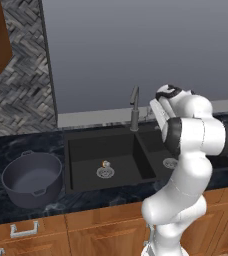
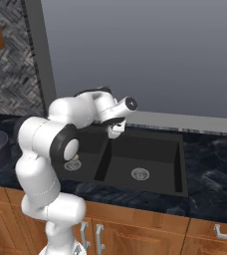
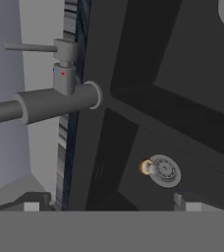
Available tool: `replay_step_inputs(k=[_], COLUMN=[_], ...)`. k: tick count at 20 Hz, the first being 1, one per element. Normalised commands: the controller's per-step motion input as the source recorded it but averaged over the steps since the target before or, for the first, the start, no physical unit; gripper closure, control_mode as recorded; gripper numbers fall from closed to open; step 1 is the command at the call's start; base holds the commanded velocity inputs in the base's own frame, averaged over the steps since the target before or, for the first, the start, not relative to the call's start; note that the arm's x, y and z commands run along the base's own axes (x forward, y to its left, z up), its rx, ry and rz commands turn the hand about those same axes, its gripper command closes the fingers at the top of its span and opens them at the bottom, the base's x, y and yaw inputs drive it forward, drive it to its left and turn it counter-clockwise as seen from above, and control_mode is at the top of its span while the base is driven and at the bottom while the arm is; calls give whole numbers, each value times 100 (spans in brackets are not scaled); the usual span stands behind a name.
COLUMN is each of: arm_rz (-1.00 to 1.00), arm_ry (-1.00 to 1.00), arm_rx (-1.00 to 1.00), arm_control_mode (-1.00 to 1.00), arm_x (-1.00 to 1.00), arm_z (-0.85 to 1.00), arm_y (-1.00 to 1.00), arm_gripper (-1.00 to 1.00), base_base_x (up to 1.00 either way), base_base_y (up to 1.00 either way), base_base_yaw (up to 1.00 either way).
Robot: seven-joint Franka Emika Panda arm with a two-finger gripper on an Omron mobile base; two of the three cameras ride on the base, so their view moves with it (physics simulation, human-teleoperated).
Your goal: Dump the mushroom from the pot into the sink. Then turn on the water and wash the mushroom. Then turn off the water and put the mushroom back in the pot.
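Observation:
The small brown-capped mushroom (image 1: 105,163) lies on the floor of the left basin of the black sink (image 1: 81,150), touching the round silver drain (image 1: 105,172). In the hand view the mushroom (image 3: 146,167) sits beside that drain (image 3: 165,171). The dark pot (image 1: 33,179) stands upright on the counter left of the sink, with nothing inside. My gripper (image 2: 116,131) hangs open above the sink near the faucet, holding nothing; its fingertips (image 3: 187,204) stand wide apart. No stream falls from the grey faucet (image 1: 134,107), whose thin lever (image 3: 33,47) juts out sideways.
The right basin has its own drain (image 2: 140,174). A dark marble counter (image 2: 210,159) surrounds the sink, with wooden cabinets (image 1: 91,230) below. Behind the faucet (image 3: 50,103) rises a grey wall panel (image 1: 136,50). My arm's elbow (image 1: 198,135) hangs over the sink.

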Motion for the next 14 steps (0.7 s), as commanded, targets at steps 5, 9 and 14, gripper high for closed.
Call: replay_step_inputs(k=[5, 9, 14], arm_rz=[1, 1, 0], arm_ry=[-3, -2, -1], arm_rx=[4, 1, 0], arm_control_mode=[-100, -100, -100], arm_x=[10, 6, 8], arm_z=[0, 0, -2], arm_y=[-9, -3, 0], arm_gripper=[-100, -100, -100], base_base_x=[0, 0, 0], base_base_y=[0, 0, 0], base_base_yaw=[0, 0, 0])
